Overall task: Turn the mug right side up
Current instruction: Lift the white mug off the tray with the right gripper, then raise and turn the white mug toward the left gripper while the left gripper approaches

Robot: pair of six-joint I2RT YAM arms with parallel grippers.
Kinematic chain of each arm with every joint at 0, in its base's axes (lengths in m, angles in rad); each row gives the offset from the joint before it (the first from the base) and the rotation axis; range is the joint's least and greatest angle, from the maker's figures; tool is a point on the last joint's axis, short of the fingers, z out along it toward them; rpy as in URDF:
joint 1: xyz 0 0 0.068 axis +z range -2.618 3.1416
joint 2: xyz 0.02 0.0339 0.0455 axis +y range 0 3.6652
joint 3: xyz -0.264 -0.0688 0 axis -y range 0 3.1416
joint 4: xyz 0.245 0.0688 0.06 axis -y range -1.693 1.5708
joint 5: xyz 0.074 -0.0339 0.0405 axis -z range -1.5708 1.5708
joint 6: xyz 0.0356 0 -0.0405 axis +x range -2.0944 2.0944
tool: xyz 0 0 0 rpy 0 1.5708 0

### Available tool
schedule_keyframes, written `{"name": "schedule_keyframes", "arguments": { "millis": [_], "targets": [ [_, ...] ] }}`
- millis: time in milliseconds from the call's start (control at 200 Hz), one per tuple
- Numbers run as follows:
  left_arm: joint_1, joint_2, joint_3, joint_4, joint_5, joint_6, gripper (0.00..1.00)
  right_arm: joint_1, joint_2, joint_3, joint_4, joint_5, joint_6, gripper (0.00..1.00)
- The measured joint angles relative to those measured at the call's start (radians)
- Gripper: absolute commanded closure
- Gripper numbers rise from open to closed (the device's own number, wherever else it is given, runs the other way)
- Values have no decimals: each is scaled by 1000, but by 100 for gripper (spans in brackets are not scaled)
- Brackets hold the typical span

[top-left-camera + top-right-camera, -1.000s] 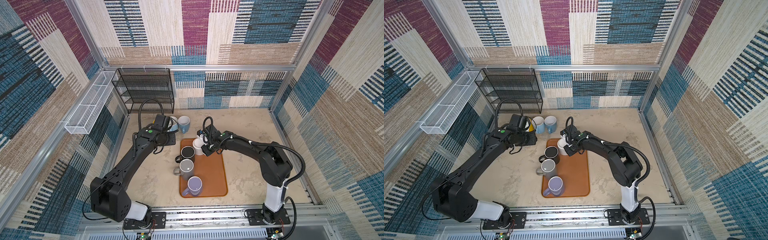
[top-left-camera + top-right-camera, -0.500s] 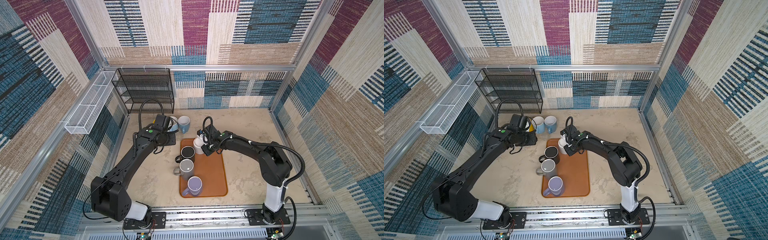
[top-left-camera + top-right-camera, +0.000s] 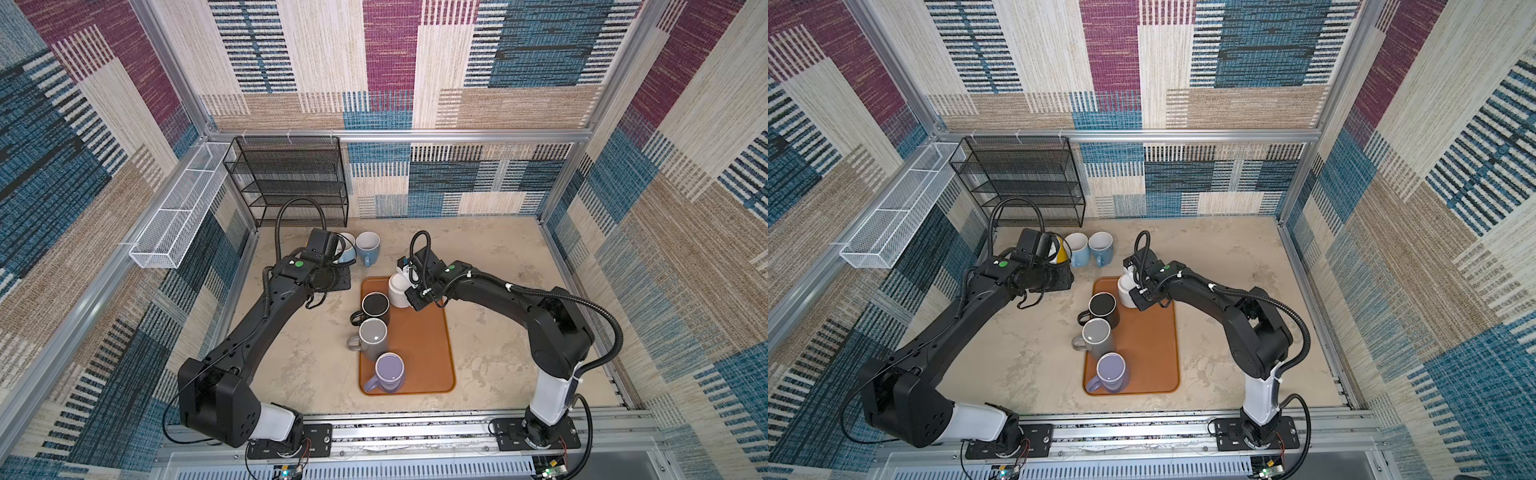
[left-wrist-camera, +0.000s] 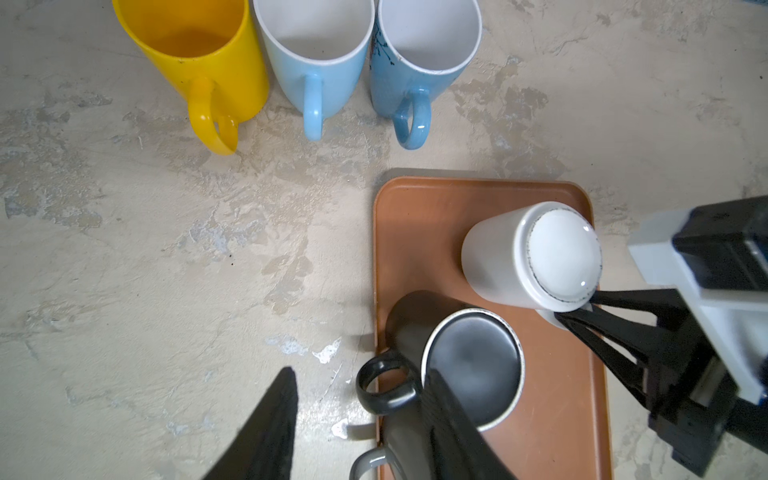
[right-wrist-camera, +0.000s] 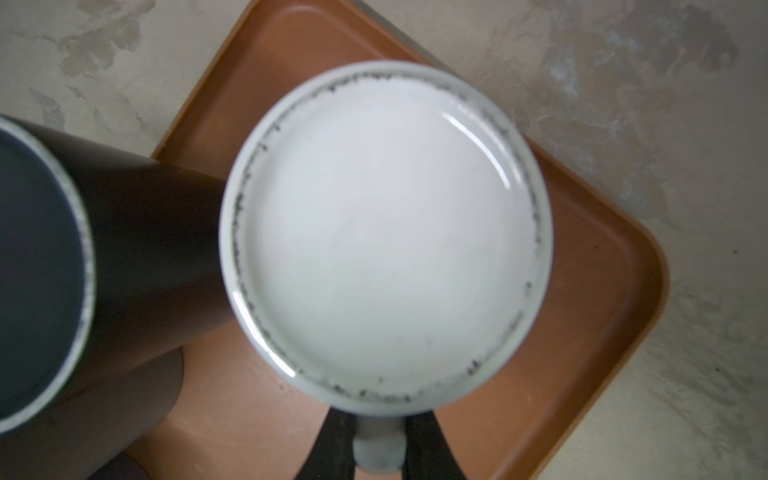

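A mottled beige, stone-textured tabletop [image 3: 498,257] carries a smooth, round-cornered orange tray [image 3: 419,353]. At the tray's twelve o'clock end in both top views, the cylindrical white glazed mug [image 5: 386,232] stands base-up. The right gripper [image 5: 379,422] pinches its looped handle. The left gripper [image 4: 360,374] hangs half-spread and empty at the mug's nine o'clock.

In both top views, woven patchwork walls [image 3: 390,62] – blue, plum, beige – stand around a mottled beige floor [image 3: 498,257]. A black mesh rack [image 3: 291,178] stands at upper left of centre, beside a white wire basket [image 3: 178,216] on the left wall.
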Motion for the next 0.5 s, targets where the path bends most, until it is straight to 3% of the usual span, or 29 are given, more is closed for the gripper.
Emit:
{"name": "schedule_keyframes", "arguments": {
  "millis": [501],
  "targets": [
    [0,-17,-17,32,31,-9,54,-88,-182,-131,152,-40,113,100]
  ]
}}
